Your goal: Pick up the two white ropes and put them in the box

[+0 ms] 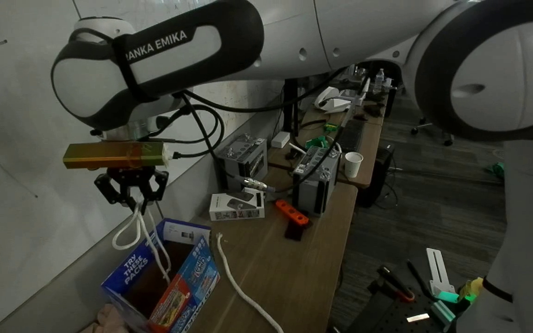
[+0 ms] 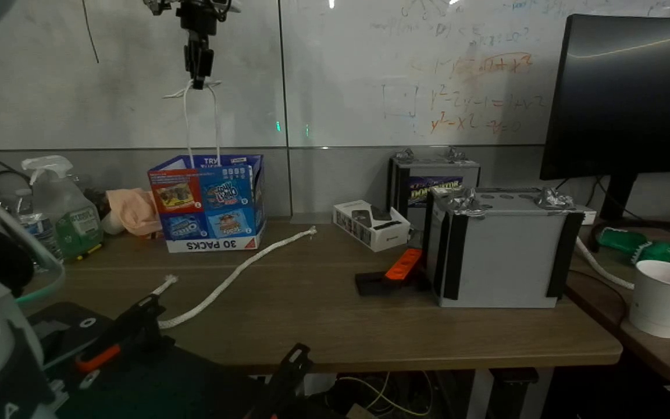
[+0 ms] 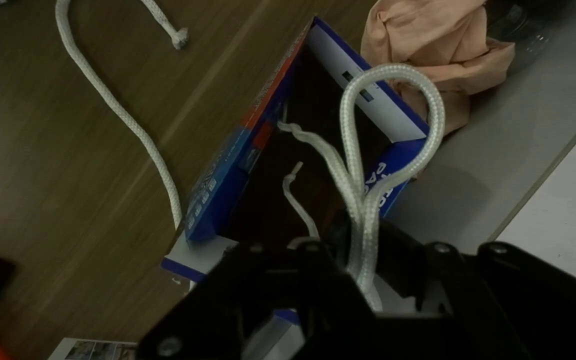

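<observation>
Brown wood-grain tabletop [image 2: 312, 326], faced from its near edge in an exterior view. Nearest on it, curving from close to that edge toward the far one: a loose white braided rope [image 2: 241, 270], presumably left for picking and boxing. Farther, by the far edge: an open-topped blue-and-red cardboard snack box [image 2: 201, 203]. Above it: a black two-fingered gripper [image 1: 138, 203], pinching a second white braided rope [image 3: 350, 135] folded into a loop, with tails reaching into the box mouth. By judgement, lined up and just short of release; perhaps under halfway through the task. Beyond: a glossy whiteboard [image 2: 341, 75].
</observation>
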### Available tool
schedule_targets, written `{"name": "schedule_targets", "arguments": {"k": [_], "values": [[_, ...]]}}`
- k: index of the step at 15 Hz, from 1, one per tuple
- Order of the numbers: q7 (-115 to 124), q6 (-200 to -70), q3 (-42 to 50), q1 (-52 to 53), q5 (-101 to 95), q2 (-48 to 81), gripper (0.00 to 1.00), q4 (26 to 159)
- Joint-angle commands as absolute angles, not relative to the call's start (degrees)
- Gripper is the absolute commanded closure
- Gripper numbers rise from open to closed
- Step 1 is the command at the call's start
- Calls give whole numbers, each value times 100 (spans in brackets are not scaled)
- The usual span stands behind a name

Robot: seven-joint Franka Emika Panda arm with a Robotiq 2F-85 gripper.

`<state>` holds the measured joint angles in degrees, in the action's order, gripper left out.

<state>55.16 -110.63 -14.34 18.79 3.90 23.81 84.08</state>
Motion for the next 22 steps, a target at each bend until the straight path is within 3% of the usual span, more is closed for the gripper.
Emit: {"name": "schedule_targets", "arguments": {"k": [1, 6, 9, 17, 22], "values": [[5330, -10897, -1316, 1965, 565, 2456, 54, 8146], [5364, -10777, -1231, 1905, 576, 2202, 16, 8397], [5363, -10599, -1165, 1799, 695, 1796, 0, 8936], [4528, -10783, -1064, 1485, 501, 244, 0, 11418], [3224, -11182, -1085, 1353, -382, 132, 0, 12506]]}}
